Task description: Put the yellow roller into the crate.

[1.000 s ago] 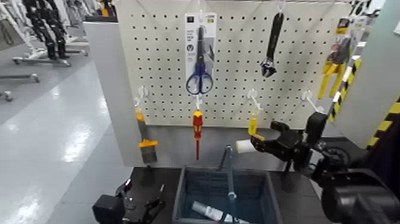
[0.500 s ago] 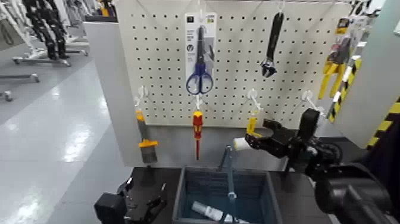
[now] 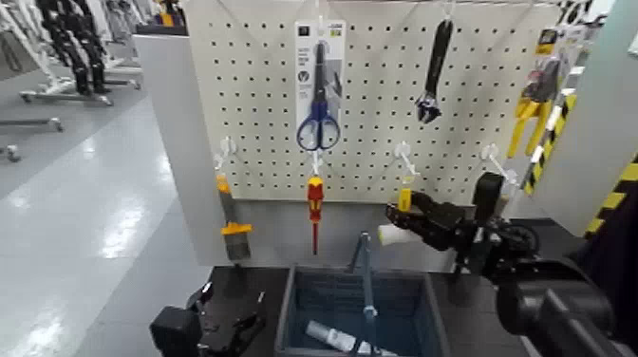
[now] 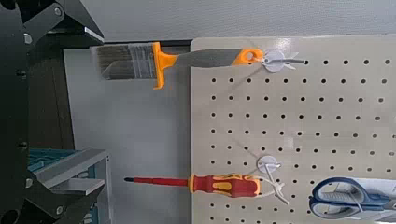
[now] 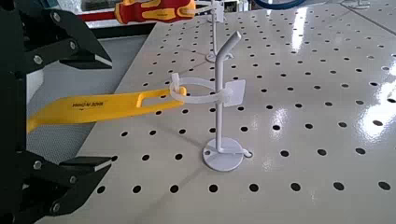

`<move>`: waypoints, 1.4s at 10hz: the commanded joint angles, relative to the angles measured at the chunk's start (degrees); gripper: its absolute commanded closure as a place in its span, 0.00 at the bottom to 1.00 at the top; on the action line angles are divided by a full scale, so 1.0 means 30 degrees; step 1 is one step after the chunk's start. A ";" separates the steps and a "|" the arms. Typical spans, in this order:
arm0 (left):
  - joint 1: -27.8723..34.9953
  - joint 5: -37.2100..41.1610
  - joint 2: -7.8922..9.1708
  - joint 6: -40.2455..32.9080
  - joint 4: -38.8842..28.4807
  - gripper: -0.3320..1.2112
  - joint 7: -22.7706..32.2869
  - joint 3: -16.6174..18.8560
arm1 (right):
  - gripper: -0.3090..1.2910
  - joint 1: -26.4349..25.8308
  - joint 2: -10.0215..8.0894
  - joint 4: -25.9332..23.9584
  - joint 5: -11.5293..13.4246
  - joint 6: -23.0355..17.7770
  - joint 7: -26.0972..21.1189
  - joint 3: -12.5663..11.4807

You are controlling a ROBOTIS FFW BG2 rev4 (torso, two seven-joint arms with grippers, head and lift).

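The yellow roller hangs from a white hook on the pegboard, its yellow handle (image 3: 404, 198) above its white sleeve (image 3: 388, 234). In the right wrist view the handle (image 5: 93, 108) runs through the hook's ring (image 5: 199, 91). My right gripper (image 3: 410, 222) is open at the roller, its fingers (image 5: 67, 49) on either side of the handle without touching it. The dark blue-grey crate (image 3: 286, 318) stands below the pegboard, under the roller. My left gripper (image 3: 226, 328) is open and parked low beside the crate's left side.
On the pegboard hang a yellow-collared brush (image 3: 231, 226), a red-and-yellow screwdriver (image 3: 314, 201), blue scissors (image 3: 318, 122), a black wrench (image 3: 433, 71) and yellow pliers (image 3: 530, 106). The crate holds a white object (image 3: 330, 334) and a raised bar handle (image 3: 365, 275).
My right gripper has moved left and closer to the pegboard, coming around the roller's handle. The roller still hangs on its hook. The left arm has barely moved.
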 commanded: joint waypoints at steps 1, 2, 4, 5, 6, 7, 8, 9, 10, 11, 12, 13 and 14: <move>0.0046 0.0051 0.0009 0.0000 0.0000 0.36 -0.0055 0.0063 | 0.89 0.0139 0.0059 -0.0557 0.0200 0.0208 -0.0331 0.0079; 0.0046 0.0051 0.0009 0.0000 0.0000 0.36 -0.0084 0.0092 | 0.96 0.0257 0.0059 -0.0762 0.0141 0.0208 -0.0653 0.0020; 0.0046 0.0081 0.0009 0.0000 0.0000 0.36 -0.0113 0.0092 | 0.98 0.0491 0.0088 -0.1143 0.0083 0.0354 -0.0917 -0.0127; 0.0046 0.0081 0.0009 0.0000 0.0000 0.36 -0.0113 0.0092 | 0.98 0.0550 0.0088 -0.1202 0.0054 0.0325 -0.0887 -0.0185; 0.0046 0.0081 0.0009 0.0000 0.0000 0.36 -0.0143 0.0092 | 0.98 0.0579 0.0088 -0.1290 0.0024 0.0266 -0.0829 -0.0214; 0.0075 0.0081 0.0009 0.0000 0.0000 0.36 -0.0143 0.0092 | 0.98 0.0667 0.0117 -0.1436 -0.0005 0.0266 -0.0799 -0.0273; 0.0075 0.0081 0.0009 0.0000 0.0000 0.36 -0.0113 0.0092 | 0.98 0.0784 0.0147 -0.1670 0.0024 0.0354 -0.0799 -0.0332; 0.0075 0.0081 0.0009 0.0000 0.0000 0.36 -0.0113 0.0122 | 0.98 0.1048 0.0176 -0.2081 -0.0034 0.0384 -0.0770 -0.0478; 0.0075 0.0081 0.0009 0.0000 0.0000 0.36 -0.0113 0.0122 | 0.98 0.1370 0.0205 -0.2549 -0.0093 0.0501 -0.0682 -0.0742; 0.0105 0.0081 0.0009 0.0000 0.0000 0.36 -0.0143 0.0151 | 0.98 0.1809 0.0205 -0.3282 -0.0064 0.0677 -0.0624 -0.1035; 0.0134 0.0081 0.0009 0.0000 0.0000 0.36 -0.0143 0.0180 | 0.98 0.2278 0.0264 -0.4043 -0.0064 0.0882 -0.0565 -0.1357; 0.0134 0.0081 0.0009 0.0000 0.0000 0.36 -0.0143 0.0180 | 0.98 0.2776 0.0322 -0.4981 -0.0034 0.1145 -0.0565 -0.1650; 0.0163 0.0081 0.0009 0.0000 0.0000 0.36 -0.0113 0.0180 | 0.98 0.3216 0.0410 -0.5889 0.0171 0.1614 -0.0536 -0.1826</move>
